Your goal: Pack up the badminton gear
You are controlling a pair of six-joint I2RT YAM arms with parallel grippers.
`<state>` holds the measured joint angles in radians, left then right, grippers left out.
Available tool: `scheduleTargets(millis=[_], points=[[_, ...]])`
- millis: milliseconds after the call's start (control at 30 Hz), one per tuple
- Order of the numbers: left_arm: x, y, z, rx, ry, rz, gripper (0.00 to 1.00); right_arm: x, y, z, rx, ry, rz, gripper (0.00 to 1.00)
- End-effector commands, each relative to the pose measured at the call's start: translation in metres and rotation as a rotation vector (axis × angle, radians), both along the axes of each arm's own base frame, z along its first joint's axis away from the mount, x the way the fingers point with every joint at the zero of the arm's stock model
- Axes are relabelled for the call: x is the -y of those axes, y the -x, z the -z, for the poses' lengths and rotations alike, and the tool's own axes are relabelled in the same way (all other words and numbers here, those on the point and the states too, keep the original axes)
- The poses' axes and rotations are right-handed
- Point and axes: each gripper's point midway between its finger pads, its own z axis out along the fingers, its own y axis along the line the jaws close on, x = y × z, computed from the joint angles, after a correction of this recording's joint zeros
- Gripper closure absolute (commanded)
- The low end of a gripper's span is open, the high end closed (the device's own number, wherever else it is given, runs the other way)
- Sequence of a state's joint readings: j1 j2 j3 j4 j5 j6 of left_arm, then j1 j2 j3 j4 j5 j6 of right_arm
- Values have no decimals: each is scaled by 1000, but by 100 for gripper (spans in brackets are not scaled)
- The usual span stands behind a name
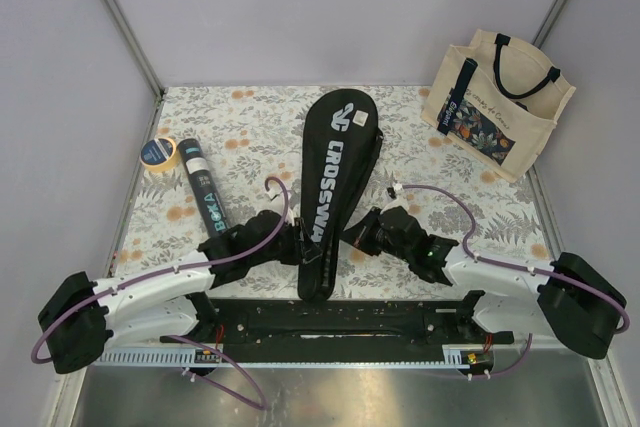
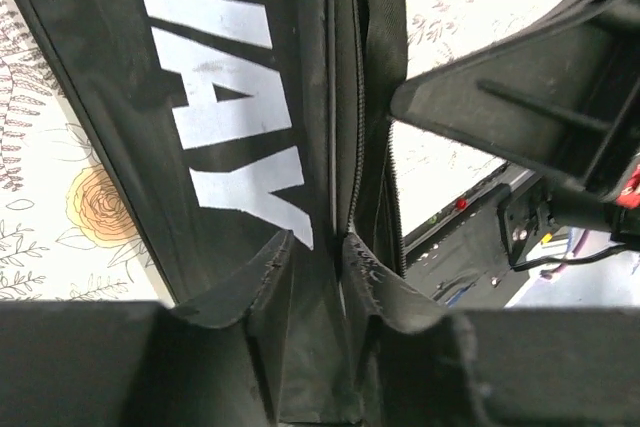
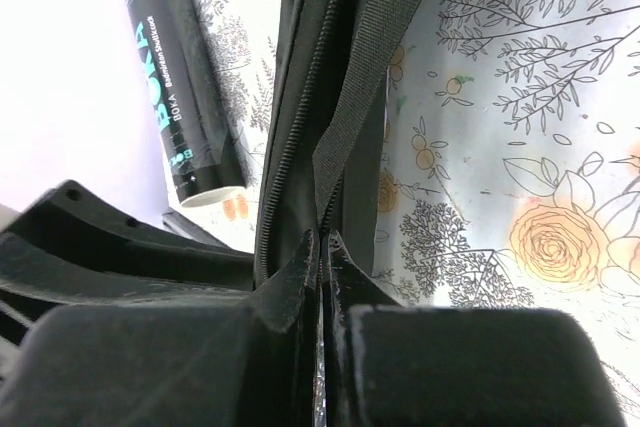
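The right tool point(image 3: 322, 242) is pressed shut. It looks to be nipping the side seam of the racket bag point(image 1: 335, 162), just where a webbing strip point(image 3: 372, 87) runs down beside the zip point(image 3: 300, 117). The left tool point(image 2: 318, 247) stands narrowly parted with the bag's same zipped edge at its fingertips. Whether it grips that cloth or only straddles it, I cannot tell.

Both tools sit at the bag's slim handle end, facing each other at its zipped edge, so neither arm is clearly nearer. From them the bag stretches away toward the far wall. Its long axis runs near to far down the middle of the worktop point(image 1: 260, 127), with the broad head end farthest off. It is flat, limp black cloth with "CROSSWAY" in white along its length.

The black tube point(image 1: 205, 192) with teal lettering lies just left of the bag, roughly parallel to it, on the left arm's side. My guess is that the zip is the business in hand.
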<state>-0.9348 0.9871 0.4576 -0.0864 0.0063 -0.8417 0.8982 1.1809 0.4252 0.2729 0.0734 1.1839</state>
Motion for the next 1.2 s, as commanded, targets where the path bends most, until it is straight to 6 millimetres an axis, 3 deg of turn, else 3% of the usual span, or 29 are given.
scheduleTargets(millis=[0, 467, 667, 867, 1067, 1167], points=[[3, -16, -37, 121, -13, 12, 66, 3, -2, -12, 56, 78, 2, 100], [21, 14, -14, 76, -31, 168, 52, -6, 0, -37, 99, 38, -14, 100], [25, 11, 2, 49, -59, 146, 52, 13, 4, -21, 85, 81, 32, 100], [24, 7, 32, 11, -117, 105, 52, 18, 21, -2, 60, 63, -19, 100], [31, 7, 29, 4, -80, 95, 52, 59, 24, 32, 27, 231, 65, 100], [28, 7, 21, 36, -79, 96, 52, 59, 24, 16, 68, 193, 60, 100]])
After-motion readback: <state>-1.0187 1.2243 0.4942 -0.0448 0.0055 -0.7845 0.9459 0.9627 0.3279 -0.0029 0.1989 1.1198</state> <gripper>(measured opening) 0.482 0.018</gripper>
